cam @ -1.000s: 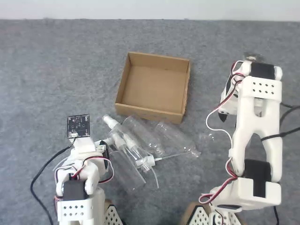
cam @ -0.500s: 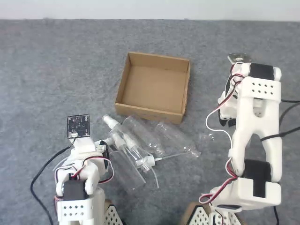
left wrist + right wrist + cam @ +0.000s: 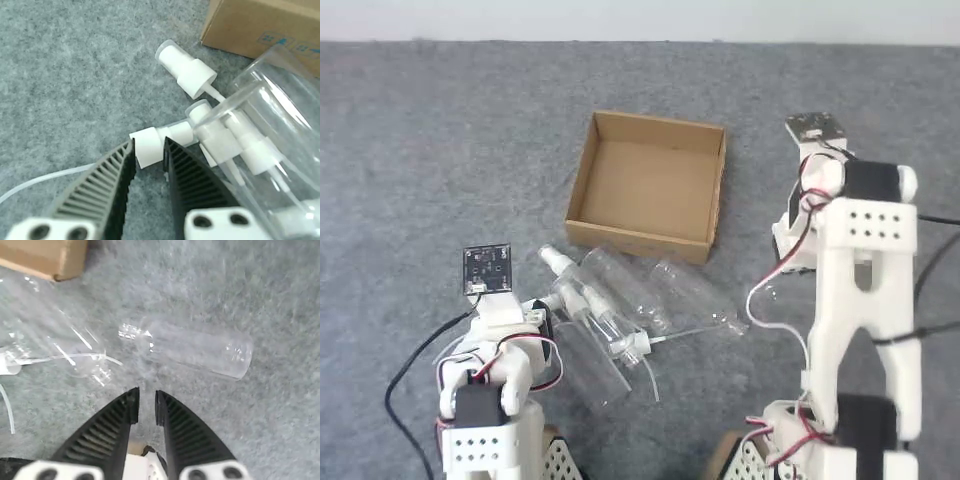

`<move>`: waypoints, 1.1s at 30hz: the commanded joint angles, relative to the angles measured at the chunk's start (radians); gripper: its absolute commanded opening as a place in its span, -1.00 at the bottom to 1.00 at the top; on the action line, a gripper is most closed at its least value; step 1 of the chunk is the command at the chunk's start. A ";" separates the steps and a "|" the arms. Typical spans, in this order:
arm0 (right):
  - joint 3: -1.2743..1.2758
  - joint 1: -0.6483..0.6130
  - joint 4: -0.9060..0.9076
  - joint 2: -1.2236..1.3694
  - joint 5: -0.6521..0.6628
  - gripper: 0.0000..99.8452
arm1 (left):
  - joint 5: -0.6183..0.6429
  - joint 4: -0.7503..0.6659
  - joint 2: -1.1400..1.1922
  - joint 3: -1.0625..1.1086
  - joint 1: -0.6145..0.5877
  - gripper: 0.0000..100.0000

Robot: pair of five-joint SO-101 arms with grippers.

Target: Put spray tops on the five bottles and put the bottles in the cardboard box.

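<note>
Bottle (image 3: 185,347) is lying alone on the desk (image 3: 280,290), just ahead of your right pincer (image 3: 146,391), its long axis running crosswise to the barely parted, empty jaws. Your left pincer (image 3: 149,144) is gripping a spray top (image 3: 147,152) by the heap (image 3: 280,100); right arm (image 3: 865,270) is reaching farther out.

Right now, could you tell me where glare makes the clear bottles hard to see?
Right wrist view: white glints streak the lone clear bottle; high view: under even light it nearly vanishes into the carpet; left wrist view: reflections on a second bottle veil the spray tops.
</note>
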 commanded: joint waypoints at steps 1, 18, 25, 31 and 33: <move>0.002 -0.058 0.038 -0.081 0.023 -0.99 | 0.009 0.005 -0.014 -0.008 0.002 -0.83; 0.204 -0.119 0.021 -0.081 0.520 -0.47 | 0.009 0.005 -0.014 -0.008 0.002 -0.83; 0.273 -0.101 -0.125 -0.081 0.562 -0.47 | 0.009 0.005 -0.014 -0.008 0.002 -0.83; 0.377 -0.101 -0.259 -0.081 0.680 -0.47 | 0.009 0.005 -0.014 -0.008 0.002 -0.83; 0.399 -0.096 -0.269 -0.081 0.749 -0.47 | 0.009 0.005 -0.014 -0.008 0.002 -0.83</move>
